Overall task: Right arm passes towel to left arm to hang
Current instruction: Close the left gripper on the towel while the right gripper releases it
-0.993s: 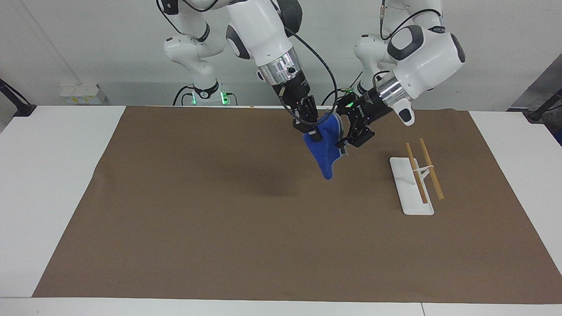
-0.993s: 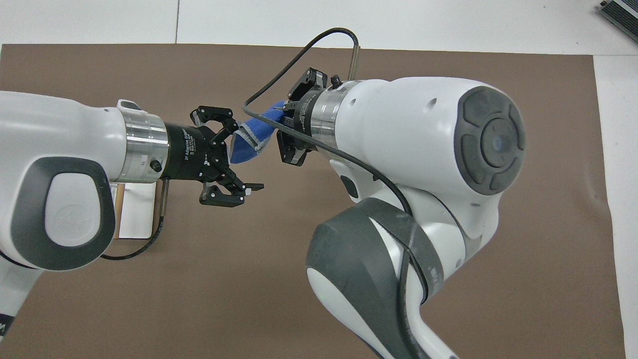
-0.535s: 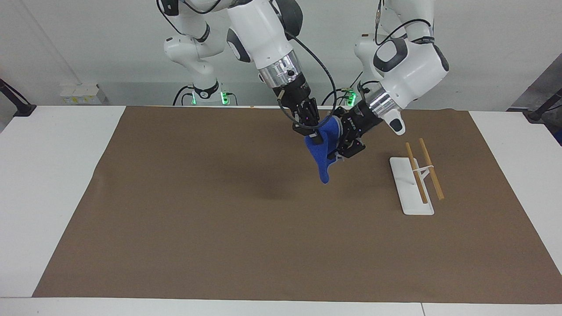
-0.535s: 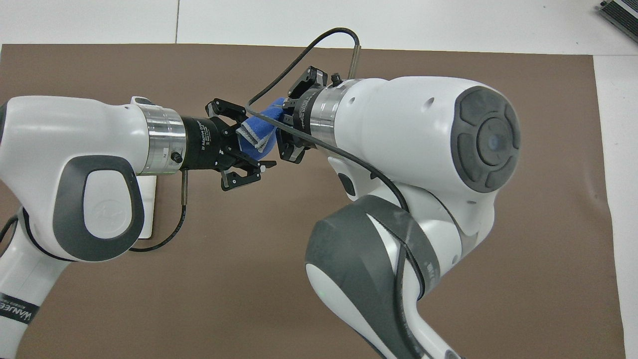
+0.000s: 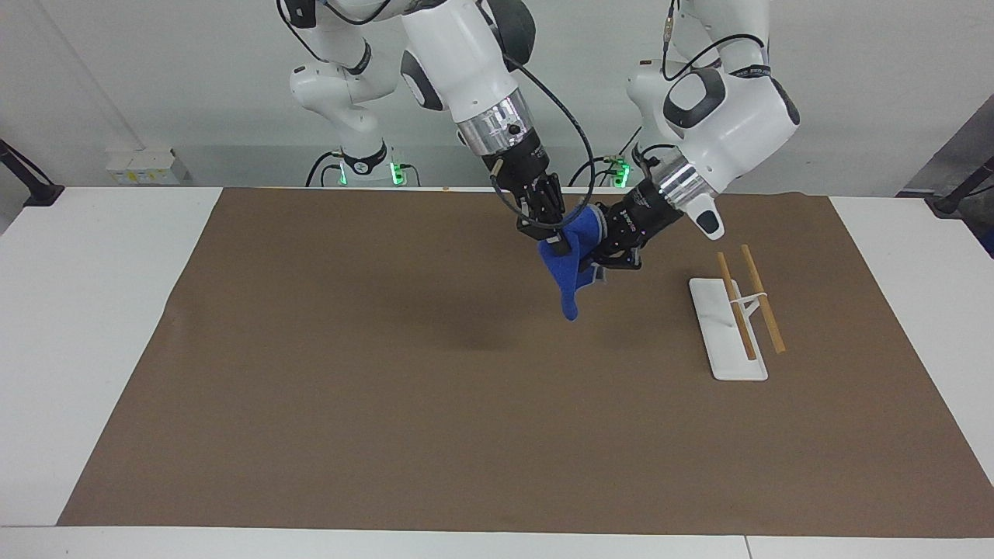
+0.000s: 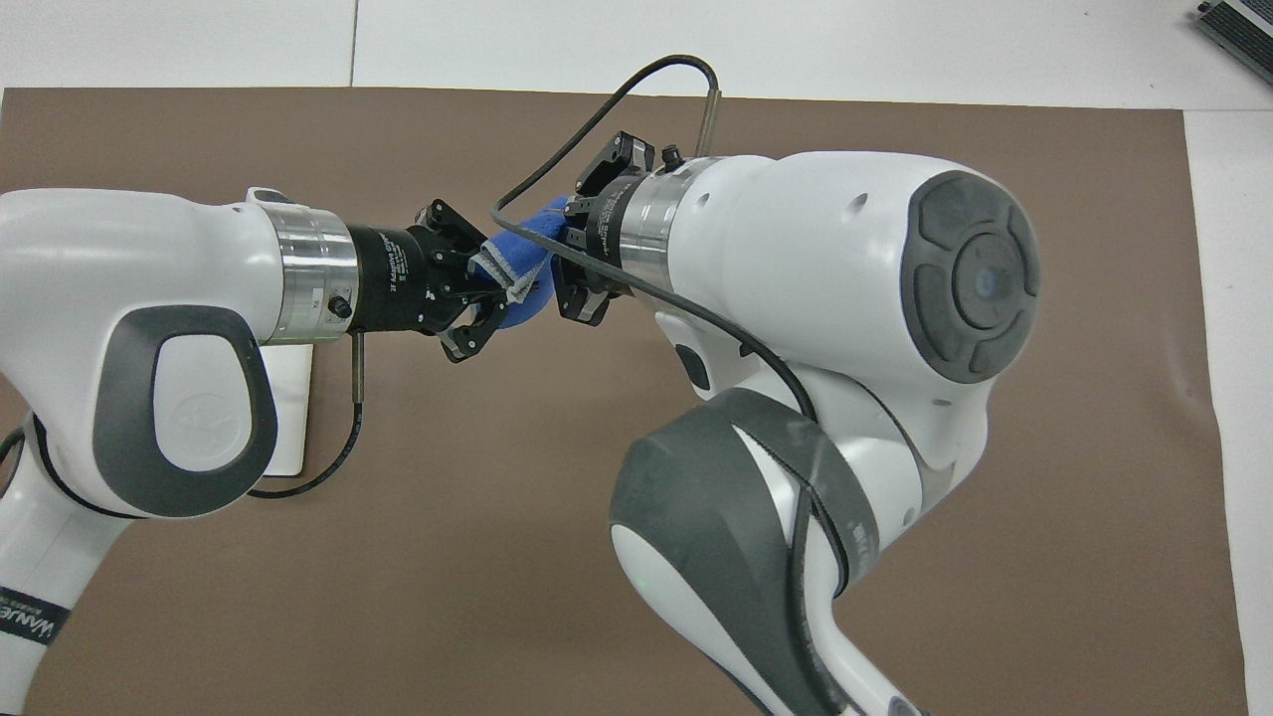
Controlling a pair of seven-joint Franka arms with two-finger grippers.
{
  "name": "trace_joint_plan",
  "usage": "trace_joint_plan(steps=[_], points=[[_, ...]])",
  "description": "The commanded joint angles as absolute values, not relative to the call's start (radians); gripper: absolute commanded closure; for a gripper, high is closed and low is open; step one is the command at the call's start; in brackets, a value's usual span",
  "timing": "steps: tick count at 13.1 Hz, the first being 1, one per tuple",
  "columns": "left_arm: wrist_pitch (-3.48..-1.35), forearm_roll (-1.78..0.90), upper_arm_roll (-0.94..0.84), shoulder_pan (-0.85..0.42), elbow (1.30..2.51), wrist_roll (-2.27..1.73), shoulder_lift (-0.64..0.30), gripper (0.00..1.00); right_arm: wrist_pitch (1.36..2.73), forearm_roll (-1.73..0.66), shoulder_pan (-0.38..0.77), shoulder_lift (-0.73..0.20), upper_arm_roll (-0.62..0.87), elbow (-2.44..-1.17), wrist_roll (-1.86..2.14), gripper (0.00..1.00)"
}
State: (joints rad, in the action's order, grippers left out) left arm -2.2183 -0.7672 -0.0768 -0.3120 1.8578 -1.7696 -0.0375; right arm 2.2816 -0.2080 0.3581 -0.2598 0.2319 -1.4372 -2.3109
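Both claws pinching the blue towel [image 5: 573,268] mid-air over the brown mat [image 5: 388,388]: right claw [image 5: 550,233] on top corner, left claw [image 5: 604,260] clamped on its edge.

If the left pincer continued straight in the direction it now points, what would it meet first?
Probably the right pincer. The left pincer is shut on the blue towel in the air over the brown mat, and the right one grips the same towel just ahead. Exact depth is uncertain.

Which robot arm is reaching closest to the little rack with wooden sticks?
The left arm. It comes in from the rack's end of the table; the right arm comes from the other end. Both grip the towel.
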Motion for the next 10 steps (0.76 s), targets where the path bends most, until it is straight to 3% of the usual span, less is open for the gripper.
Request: trace_joint_plan(steps=[1,8,9,10], points=[[-2.224,-0.770,-0.072,-0.313,1.868,-1.782,-0.018,1.00,2.281,-0.221,0.344,-0.267,0.241,-1.425,-2.316,1.00],[-2.230,-0.660,-0.071,-0.316,1.868,-1.787,-0.006,1.00,2.295,-0.225,0.318,-0.268,0.236,-1.425,-2.195,1.00],[-2.233,-0.641,-0.071,-0.321,1.868,-1.796,-0.006,1.00,2.295,-0.225,0.311,-0.268,0.236,-1.425,-2.165,0.89],[-2.238,-0.617,-0.071,-0.325,1.867,-1.796,-0.008,1.00,2.295,-0.225,0.304,-0.268,0.236,-1.428,-2.116,0.47]])
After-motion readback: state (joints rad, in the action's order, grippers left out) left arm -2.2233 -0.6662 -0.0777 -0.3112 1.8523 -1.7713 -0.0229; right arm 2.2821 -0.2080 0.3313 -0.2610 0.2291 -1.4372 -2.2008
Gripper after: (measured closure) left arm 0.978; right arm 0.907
